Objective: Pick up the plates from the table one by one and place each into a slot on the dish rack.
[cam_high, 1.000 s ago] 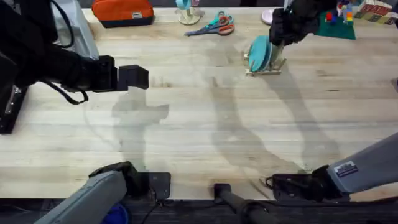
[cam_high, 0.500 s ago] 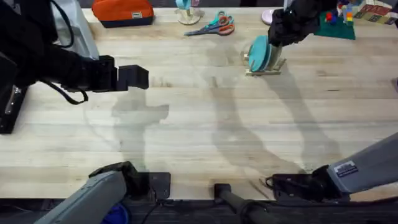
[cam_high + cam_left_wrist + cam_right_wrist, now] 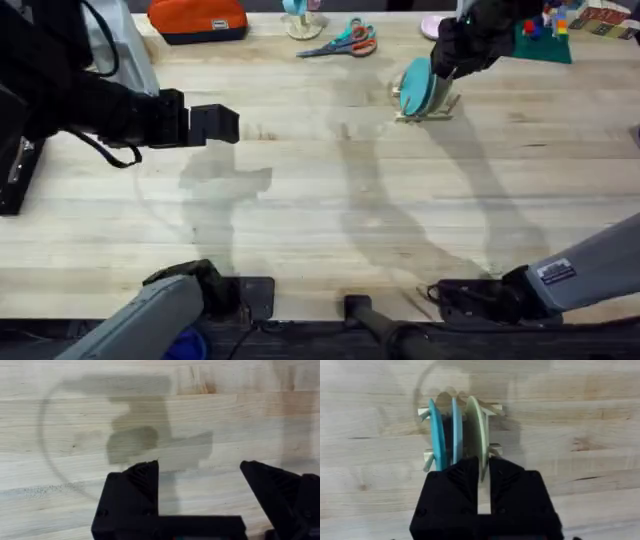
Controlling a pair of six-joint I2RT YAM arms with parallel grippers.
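Change since the earlier overhead views: almost none; the right gripper point(image 3: 484, 477) stays at the dish rack point(image 3: 428, 108) at the far right of the table point(image 3: 330, 210), perhaps shifted very slightly. Rack contents: two teal plates point(image 3: 438, 435) and one cream-yellow plate point(image 3: 476, 430), all upright in adjacent slots. Right fingers nearly closed about the cream plate's rim; a firm hold cannot be confirmed. Left gripper point(image 3: 200, 490): spread wide, empty, above bare wood well apart from the rack. Assessment: final plate seated; release outstanding.
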